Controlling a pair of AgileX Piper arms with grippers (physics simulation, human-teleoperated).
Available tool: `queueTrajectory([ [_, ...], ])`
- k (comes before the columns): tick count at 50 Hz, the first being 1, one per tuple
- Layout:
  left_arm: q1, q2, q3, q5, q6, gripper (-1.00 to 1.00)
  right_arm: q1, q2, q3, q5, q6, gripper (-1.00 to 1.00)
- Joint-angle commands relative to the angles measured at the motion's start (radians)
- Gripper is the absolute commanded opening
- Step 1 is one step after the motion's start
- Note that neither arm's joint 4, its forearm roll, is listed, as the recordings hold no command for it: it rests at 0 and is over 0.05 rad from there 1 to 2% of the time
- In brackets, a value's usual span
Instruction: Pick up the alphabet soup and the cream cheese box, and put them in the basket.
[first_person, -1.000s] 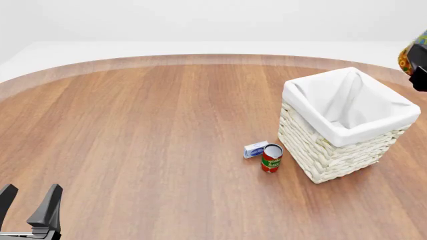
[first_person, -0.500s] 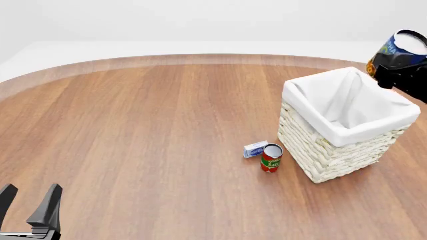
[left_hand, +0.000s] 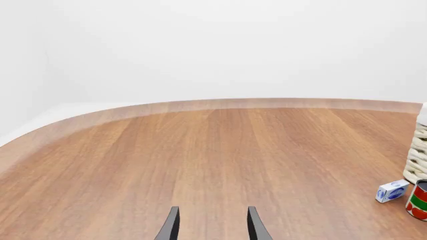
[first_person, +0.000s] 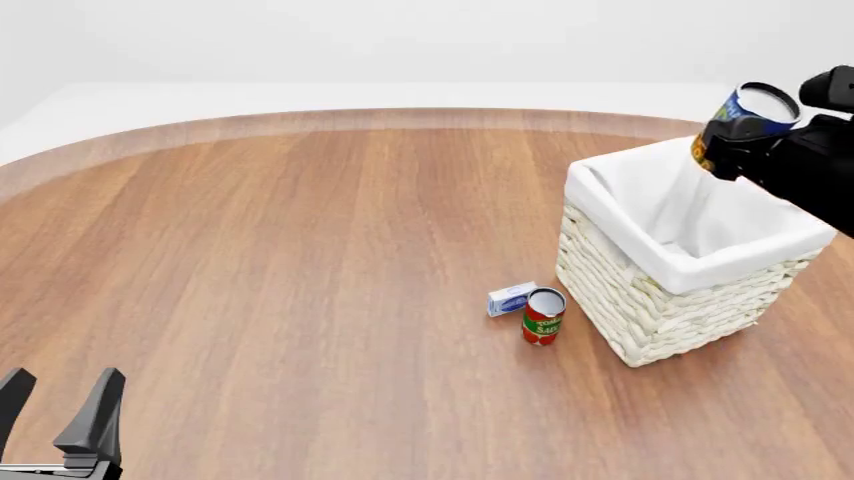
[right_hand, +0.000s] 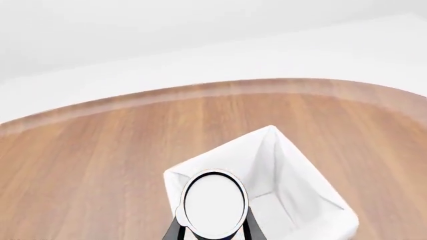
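Sim test scene, not a real room. Evidence: one round wood-grain table (first_person: 294, 260) with a pale rim, floating in a flat white void (no walls, windows or furniture visible). Lighting is even, shadows soft, surfaces clean and texture-mapped. Props are sparse and grocery-like: wicker basket (first_person: 667, 300) at right with white lining, a red-green can (first_person: 542, 316) and a small box (first_person: 510, 299) just beside it. Black arm parts poke in at the near left and far right edges.

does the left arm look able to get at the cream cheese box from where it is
Probably yes. The left gripper is open and empty, with bare table between it and the box. The red can stands close beside the box and may crowd the grasp.
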Motion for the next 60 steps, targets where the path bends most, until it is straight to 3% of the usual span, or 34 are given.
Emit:
queueTrajectory([
  [1,0.0,0.0,0.0,0.0,0.0,1.0,0.012,0.055,-0.008,-0.028,0.021,-1.0],
  [36,0.0,0.0,0.0,0.0,0.0,1.0,0.003,0.196,0.012,-0.132,0.039,-1.0],
  [60,0.0,0.0,0.0,0.0,0.0,1.0,-0.003,0.285,-0.005,-0.164,0.017,-1.0],
])
